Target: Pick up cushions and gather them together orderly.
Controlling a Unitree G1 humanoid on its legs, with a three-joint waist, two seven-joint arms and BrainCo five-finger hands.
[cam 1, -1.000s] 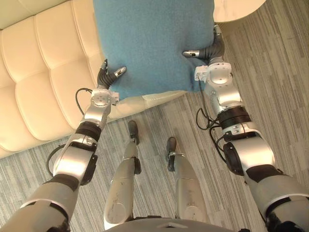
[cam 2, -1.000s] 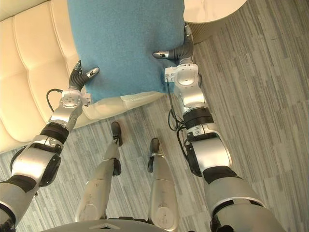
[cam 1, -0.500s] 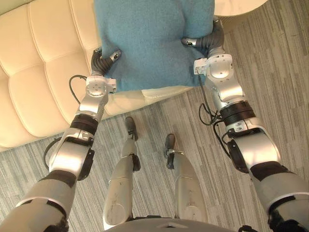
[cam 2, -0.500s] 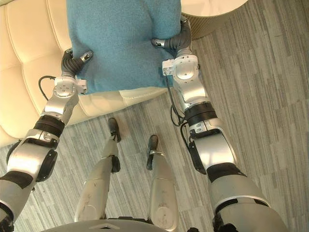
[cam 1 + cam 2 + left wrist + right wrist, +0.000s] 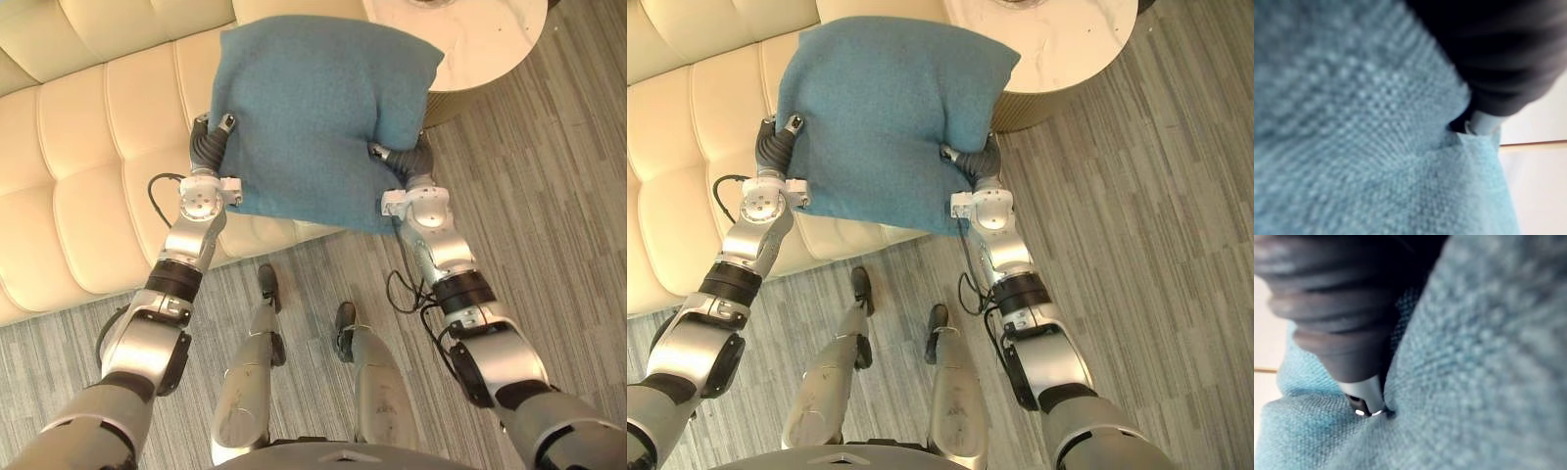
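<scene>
1. The fingers of both robot hands are partly hidden under the cushion (image 5: 313,108). The dark wrist covers, the thumbs and the fingertips at its side edges show.
2. The left robot hand (image 5: 209,145) grips the cushion's left edge, with its thumb (image 5: 225,123) laid on the upper face. The right robot hand (image 5: 409,162) grips the right edge, and its thumb (image 5: 378,150) presses into the cloth.
3. In the right wrist view a silver digit (image 5: 1364,399) digs a dimple into the blue weave. In the left wrist view the weave is close and blurred, but the thumb's silver tip shows against the cloth below the dark cover, with the cream sofa at the right.
4. The cushion is held between the two arms over the front edge of the sofa (image 5: 88,147), and its near right corner reaches out over the floor (image 5: 549,196). It hides the seat under it, so I cannot tell whether it rests on the seat or is clear of it.
5. The sofa is cream, with tufted panels, and is cut off at the left and top. A round desk (image 5: 480,39) with a pale marbled top stands just beside its right end, partly out of frame. The floor is grey and striped like planks.
6. By count there are one blue cushion, one sofa, one round desk and two robot hands.
</scene>
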